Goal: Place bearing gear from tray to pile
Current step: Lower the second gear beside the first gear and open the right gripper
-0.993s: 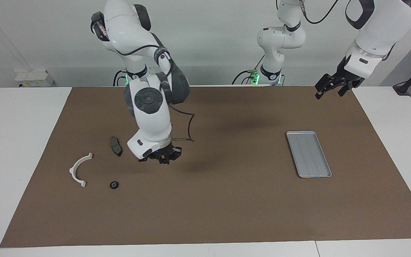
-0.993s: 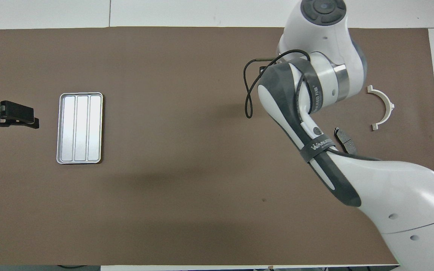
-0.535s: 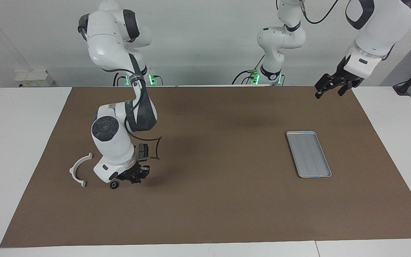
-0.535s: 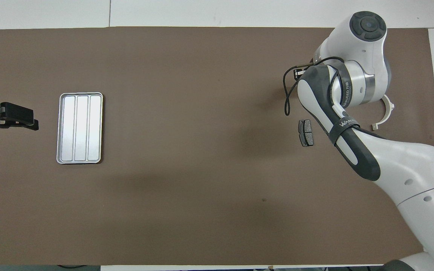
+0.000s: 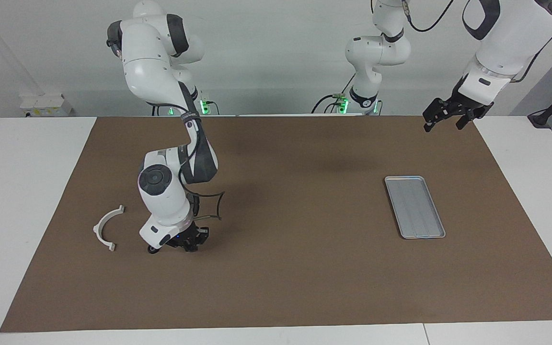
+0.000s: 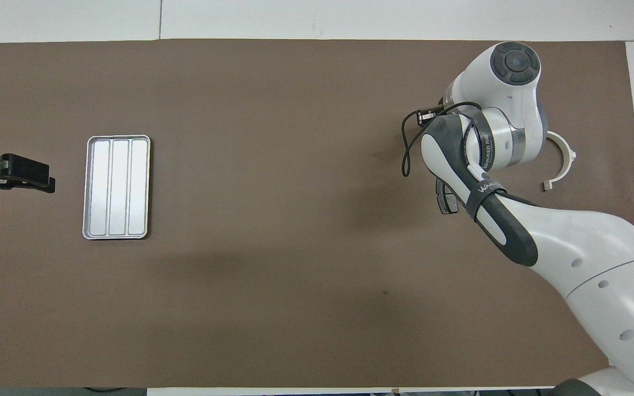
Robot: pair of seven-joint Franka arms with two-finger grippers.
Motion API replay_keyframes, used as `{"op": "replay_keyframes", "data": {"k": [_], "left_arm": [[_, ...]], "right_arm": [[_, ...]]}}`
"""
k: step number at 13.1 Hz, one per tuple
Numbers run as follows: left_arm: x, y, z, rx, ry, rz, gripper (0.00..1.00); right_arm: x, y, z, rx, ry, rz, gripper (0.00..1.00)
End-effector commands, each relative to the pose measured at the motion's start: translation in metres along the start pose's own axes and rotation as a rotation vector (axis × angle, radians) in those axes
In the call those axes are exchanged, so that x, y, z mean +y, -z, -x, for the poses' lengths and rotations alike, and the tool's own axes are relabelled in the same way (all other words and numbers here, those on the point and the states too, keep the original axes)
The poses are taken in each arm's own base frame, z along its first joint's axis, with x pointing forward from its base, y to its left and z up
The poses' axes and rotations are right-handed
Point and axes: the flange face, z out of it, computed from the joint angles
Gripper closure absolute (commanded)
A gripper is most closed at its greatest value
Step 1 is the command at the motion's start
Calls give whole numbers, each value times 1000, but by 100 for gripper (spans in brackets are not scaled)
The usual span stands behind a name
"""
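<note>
By the pile (image 5: 108, 228) | our right gripper (image 5: 189, 241) sits low, fingers closed on something, beside a small dark part (image 5: 152, 249) | tray (image 5: 414, 206) bare | release remains | left gripper (image 5: 441, 116) waits spread.

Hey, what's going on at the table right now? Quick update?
Right gripper closed on something, low beside the white bracket. Left gripper open, waiting. Tray empty. Nothing in the way.

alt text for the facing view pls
The right gripper is closed on something and low over the brown mat, beside a small black gear and a white half-ring bracket. The left gripper waits raised, open; the silver tray is empty.
</note>
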Motion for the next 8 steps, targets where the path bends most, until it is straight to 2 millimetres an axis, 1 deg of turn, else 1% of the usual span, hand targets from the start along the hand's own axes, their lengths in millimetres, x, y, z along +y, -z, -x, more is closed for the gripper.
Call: {"op": "replay_keyframes", "data": {"k": [1, 2, 3, 4, 5, 7, 8], "left_arm": [[-3, -1, 8, -23, -16, -19, 0], [-3, 0, 8, -20, -19, -17, 0], [-3, 1, 6, -6, -21, -16, 0], [-3, 1, 5, -1, -20, -16, 0], [-3, 2, 4, 9, -20, -16, 0], [-2, 3, 2, 28, -14, -15, 0], [-2, 3, 2, 28, -15, -15, 0]], "right_arm": [[0, -15, 6, 21, 6, -10, 100], [2, -14, 5, 24, 6, -9, 100], [-1, -12, 5, 24, 9, -9, 100], [-3, -14, 6, 21, 6, -9, 37], [-3, -7, 5, 21, -3, -7, 0], [-6, 5, 3, 26, -10, -7, 0], [-7, 22, 3, 41, -7, -7, 0]]}}
